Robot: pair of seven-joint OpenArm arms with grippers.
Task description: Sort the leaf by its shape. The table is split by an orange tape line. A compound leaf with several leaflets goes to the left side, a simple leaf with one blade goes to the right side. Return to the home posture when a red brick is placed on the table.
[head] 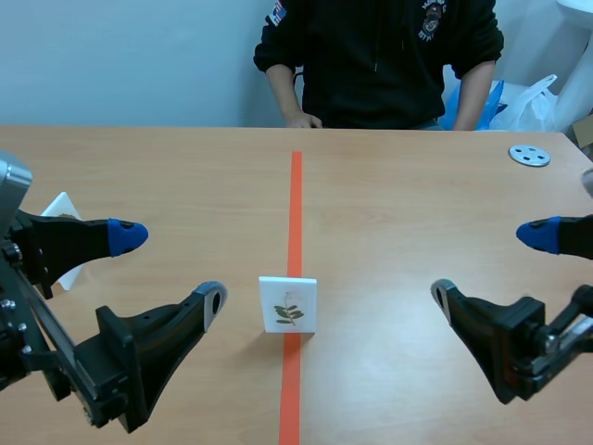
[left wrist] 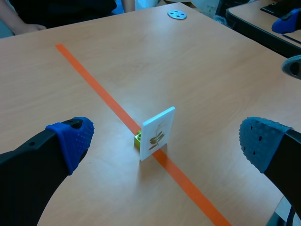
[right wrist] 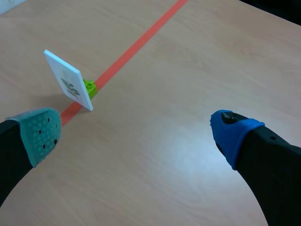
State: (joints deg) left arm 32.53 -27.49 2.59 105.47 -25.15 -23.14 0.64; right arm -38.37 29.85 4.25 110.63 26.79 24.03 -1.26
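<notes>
A small white card (head: 288, 304) printed with a green sprig of several leaflets stands upright on the orange tape line (head: 296, 195), near the table's front. A green brick (left wrist: 138, 137) behind the card (left wrist: 158, 133) props it up. My left gripper (head: 170, 267) hovers open to the card's left, holding nothing. My right gripper (head: 490, 264) hovers open to its right, also holding nothing. In the right wrist view the card (right wrist: 68, 80) and the brick (right wrist: 90, 87) lie ahead of the teal pad (right wrist: 40, 134).
A second white card (head: 63, 209) stands at the far left, partly hidden behind my left gripper's upper finger. A grey disc (head: 529, 155) lies at the back right. A person in a dark top (head: 380, 56) sits across the table with hands at its far edge.
</notes>
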